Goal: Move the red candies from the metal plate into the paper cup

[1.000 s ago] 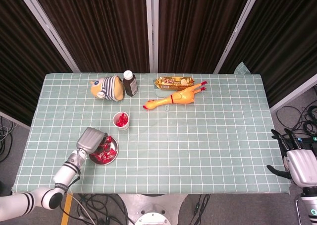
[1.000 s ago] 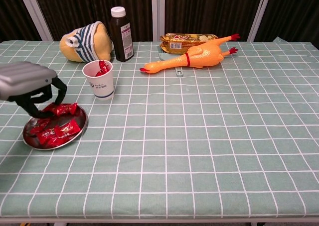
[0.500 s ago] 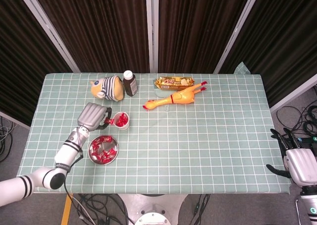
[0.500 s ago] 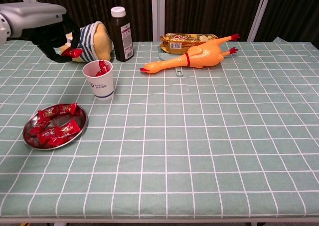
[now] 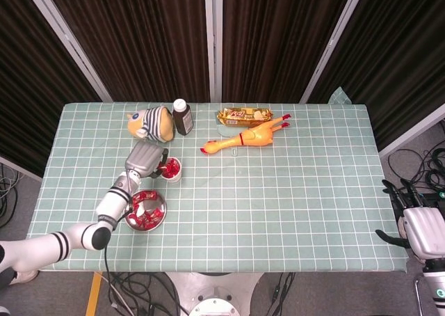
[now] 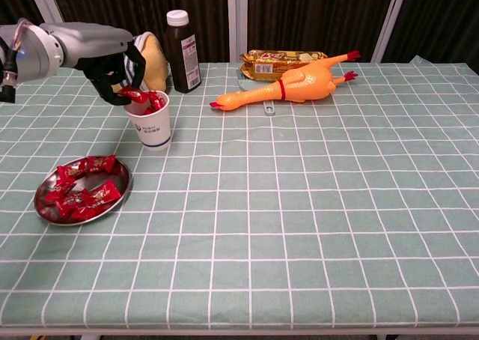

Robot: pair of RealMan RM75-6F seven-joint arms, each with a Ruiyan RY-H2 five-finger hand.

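Chest view: one red candy (image 6: 135, 95) is pinched in the fingers of the left hand (image 6: 112, 67), just above the rim of the paper cup (image 6: 150, 120), toward its 10 o'clock edge. The cup mouth lies directly below and slightly toward 4 o'clock of the candy, so release is judged near. More candies remain on the metal plate (image 6: 119, 192), at 7 o'clock of the cup. The right hand (image 5: 419, 229) hangs off the table's right edge, well apart; its fingers' spread cannot be made out.
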